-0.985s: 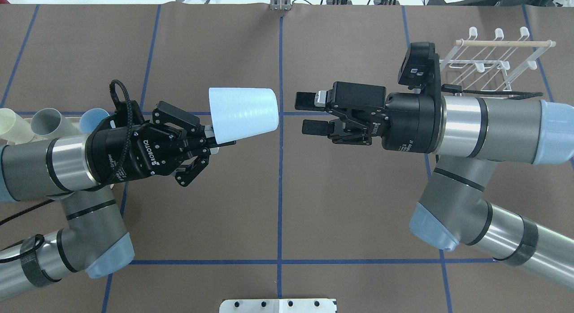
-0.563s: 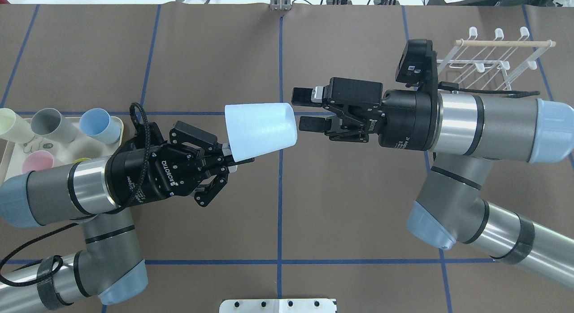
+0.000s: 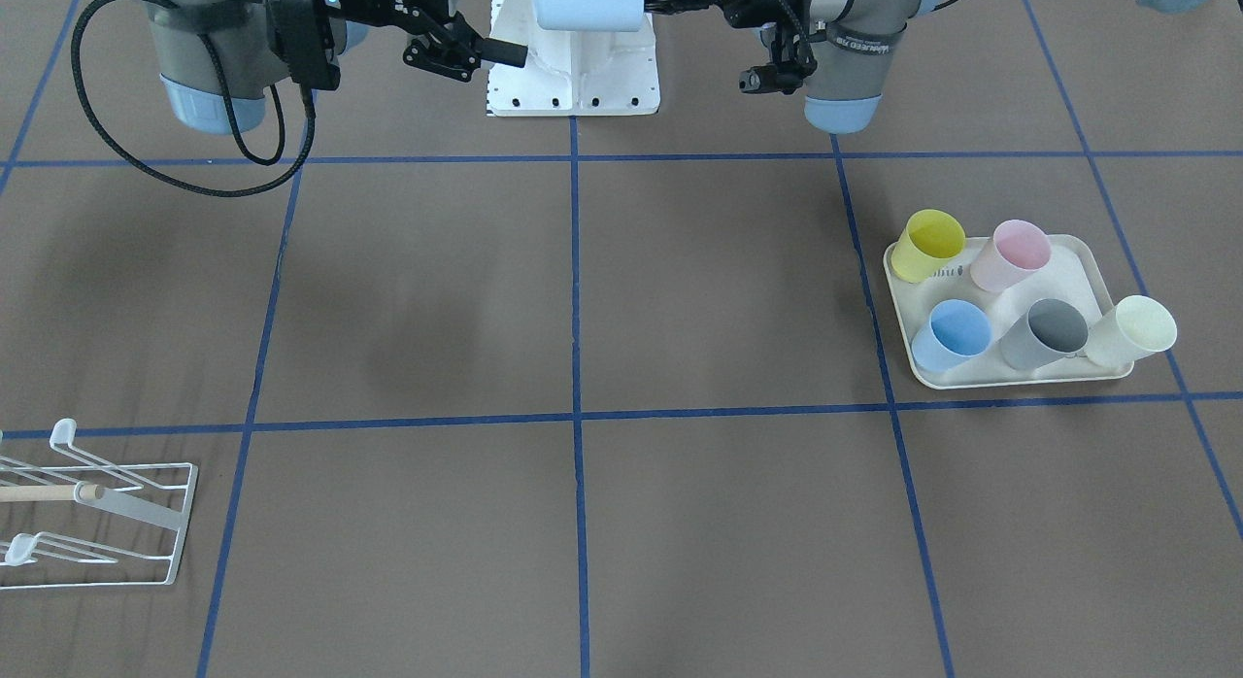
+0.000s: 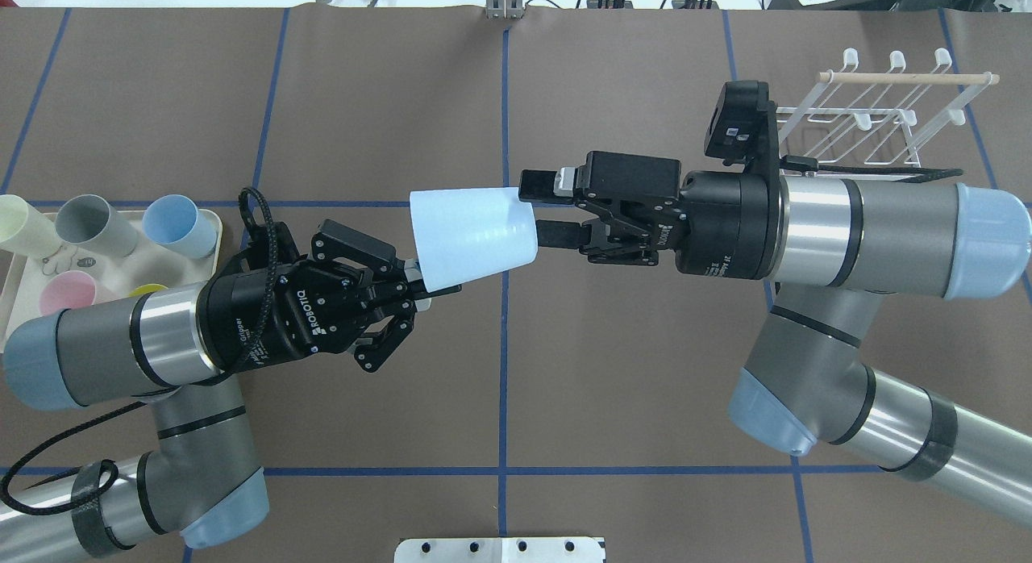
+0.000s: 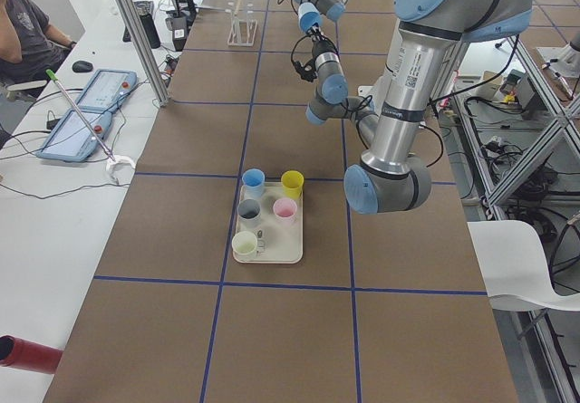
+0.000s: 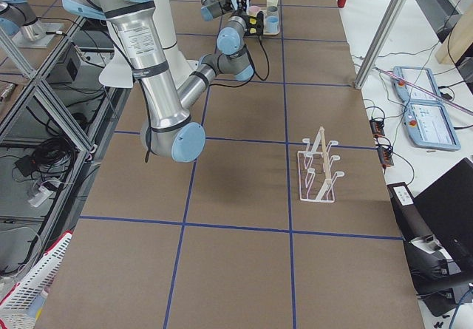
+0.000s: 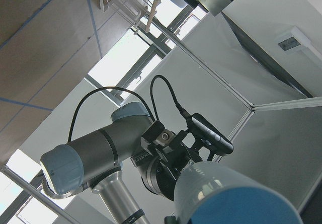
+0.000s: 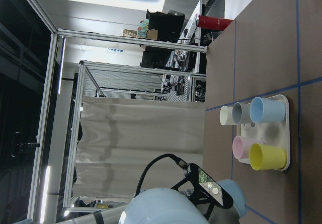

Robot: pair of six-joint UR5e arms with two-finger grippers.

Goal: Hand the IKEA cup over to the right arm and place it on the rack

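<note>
Centre of the overhead view: the pale blue cup, rim pinched by the left gripper, hangs midair. The right gripper, spread, seemingly straddles its base. Likely light, stiff, slick plastic; clamp the base squarely.

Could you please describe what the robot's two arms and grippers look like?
The left arm and right arm are silver-grey tubes with pale blue joint caps and black rings. The left gripper and right gripper are black, with linked fingers and white ROBOTIQ lettering. A black braided cable loops by the left wrist.
</note>
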